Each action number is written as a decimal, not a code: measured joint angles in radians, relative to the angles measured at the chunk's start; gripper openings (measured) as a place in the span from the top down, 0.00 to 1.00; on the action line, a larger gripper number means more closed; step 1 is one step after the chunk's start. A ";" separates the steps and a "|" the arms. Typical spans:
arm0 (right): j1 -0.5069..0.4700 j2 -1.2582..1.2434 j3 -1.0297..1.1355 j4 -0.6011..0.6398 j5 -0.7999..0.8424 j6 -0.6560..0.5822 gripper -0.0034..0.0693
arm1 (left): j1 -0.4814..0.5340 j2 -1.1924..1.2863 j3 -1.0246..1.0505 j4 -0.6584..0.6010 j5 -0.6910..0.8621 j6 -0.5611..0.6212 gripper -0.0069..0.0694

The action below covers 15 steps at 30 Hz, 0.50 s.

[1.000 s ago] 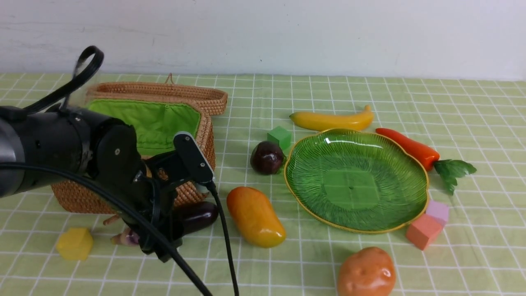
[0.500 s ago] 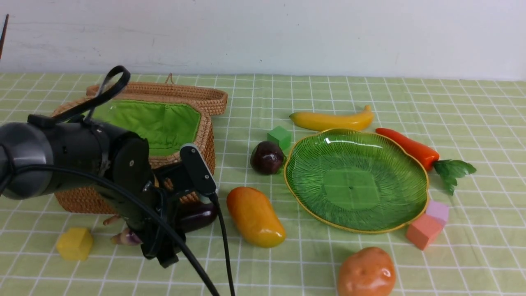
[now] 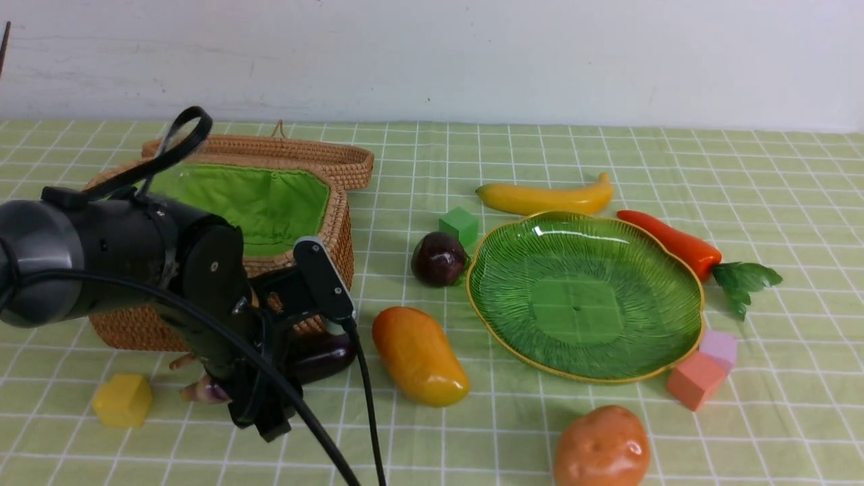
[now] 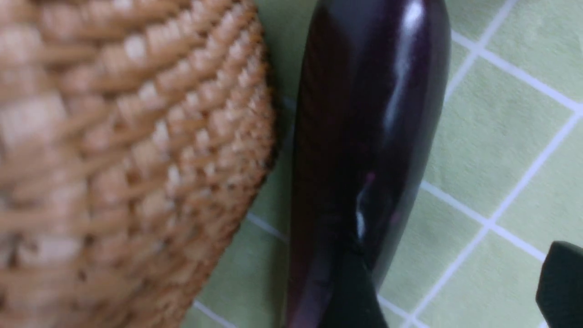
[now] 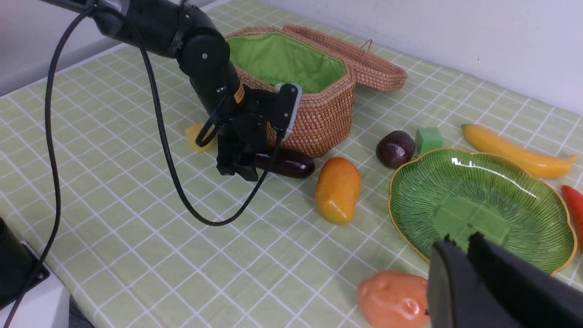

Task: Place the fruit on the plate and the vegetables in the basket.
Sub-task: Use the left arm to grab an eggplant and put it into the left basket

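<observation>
Here, the left gripper [image 4: 455, 291] is seen lowered to the cloth [image 3: 776, 169], its jaws spread wide and nothing clamped between them. In the left wrist view one finger [image 4: 353, 296] is shown overlapping the eggplant [image 4: 364, 136], while the other is set apart over bare cloth. Whether that finger touches the skin cannot be told. The right gripper [image 5: 467, 241] is shown only in its own wrist view, raised above the cloth near the potato [image 3: 601, 449], its fingers pressed together on nothing.

The eggplant is laid lengthwise on the cloth, just beside the near wall of the basket [image 3: 341, 226]. The basket is stood open, its green lining exposed and its lid [image 3: 317, 158] laid back behind it. A yellow block [image 3: 123, 399] is found near the eggplant's stem end, on the robot's left.

The mango [image 3: 418, 356] is placed on the cloth between the eggplant and the plate [image 3: 580, 297]. The purple fruit [image 3: 439, 258] is set just beside the plate's left rim, with a green block [image 3: 459, 224] just behind it. The banana [image 3: 545, 197] is laid along the plate's far rim, and the carrot [image 3: 668, 239] along its right rim. The potato is set in front of the plate, on the near side. A pink block [image 3: 695, 380] and a lilac block [image 3: 720, 345] are seen touching each other at the plate's near right rim.
</observation>
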 joint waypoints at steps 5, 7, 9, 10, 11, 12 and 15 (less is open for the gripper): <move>0.000 0.000 0.000 0.000 0.000 0.000 0.86 | 0.000 -0.019 0.000 -0.006 0.015 -0.011 0.25; 0.000 0.000 0.000 0.000 0.000 0.000 0.85 | 0.000 -0.020 0.000 -0.001 0.014 -0.012 0.25; 0.000 0.000 0.000 0.000 0.000 0.000 0.85 | 0.000 -0.020 0.000 0.008 0.003 -0.012 0.25; 0.000 0.000 0.000 0.000 0.000 0.000 0.85 | 0.000 -0.020 0.000 0.014 -0.007 -0.012 0.25; 0.000 0.000 0.000 0.000 0.000 0.000 0.85 | 0.000 -0.020 0.000 0.019 -0.018 -0.012 0.25; 0.000 0.000 0.000 0.000 0.000 0.000 0.85 | 0.000 -0.020 0.000 0.021 -0.026 -0.014 0.25; 0.000 0.000 0.000 0.000 0.000 0.000 0.85 | 0.000 -0.020 0.000 0.026 -0.031 -0.014 0.25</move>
